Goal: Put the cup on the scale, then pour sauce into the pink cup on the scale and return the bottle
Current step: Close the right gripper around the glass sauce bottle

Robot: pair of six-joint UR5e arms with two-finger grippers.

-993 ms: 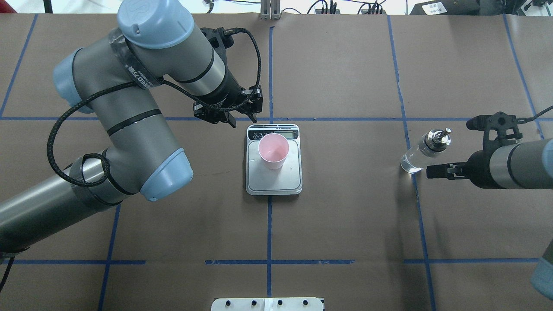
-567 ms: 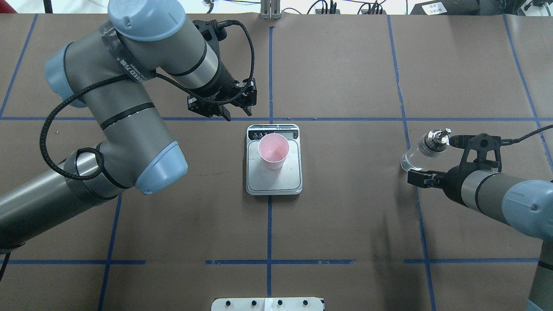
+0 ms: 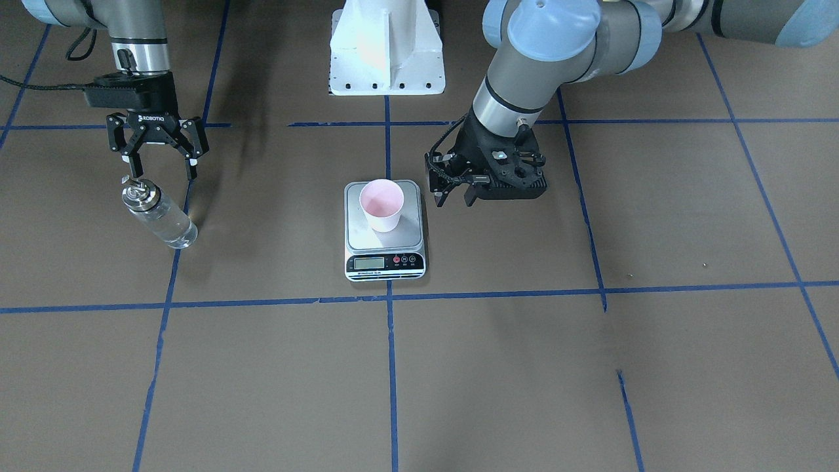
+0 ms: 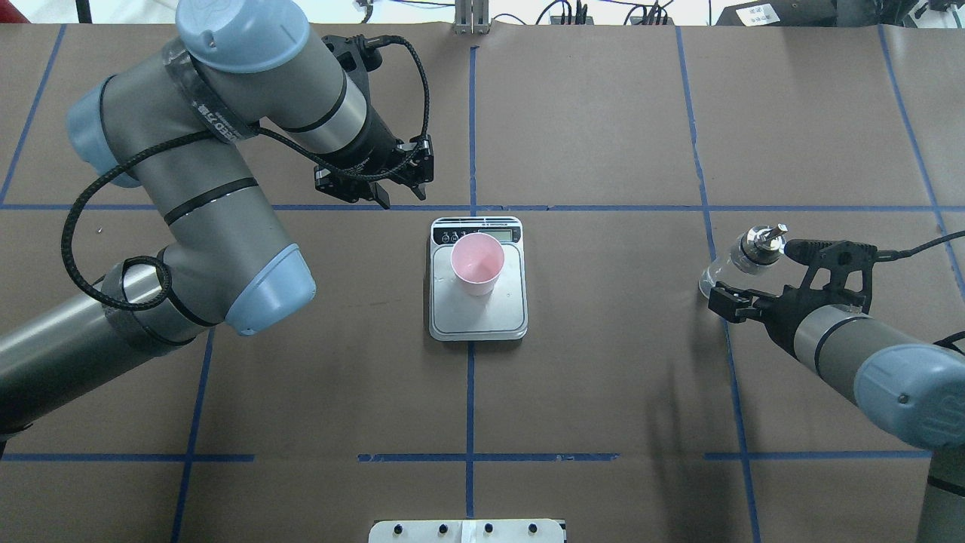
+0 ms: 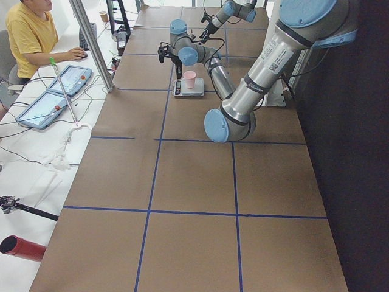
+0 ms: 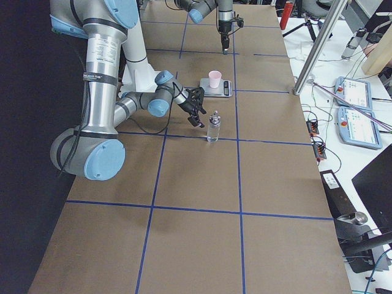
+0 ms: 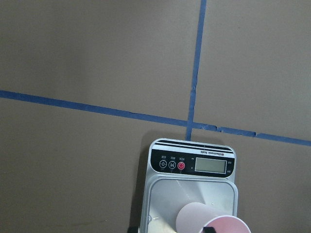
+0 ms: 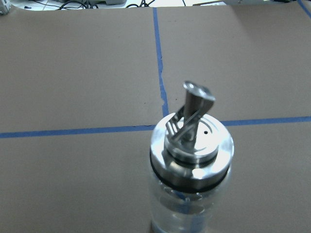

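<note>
A: Where's the cup point(image 4: 477, 263)?
B: Upright on the scale point(image 4: 478, 313).
A: And the left tool point(image 4: 401, 194)?
B: Fingers apart, holding nothing, beyond the scale's far left corner and clear of it.
A: The bottle point(image 4: 742, 260)?
B: Standing on the worktop point(image 4: 603, 377), well to the right. The right tool point(image 4: 746, 302) is just beside it, fingers near its cap — contact unclear.

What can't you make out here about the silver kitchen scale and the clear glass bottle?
Reading on the flat silver kitchen scale: display looks blank in the left wrist view, too small elsewhere.
Liquid level in the clear glass bottle with silver cap: cut off by the right wrist view's lower edge, tiny elsewhere.
Whether the open right gripper touches the bottle: fingers outside its wrist view; depth unclear from the front.
</note>
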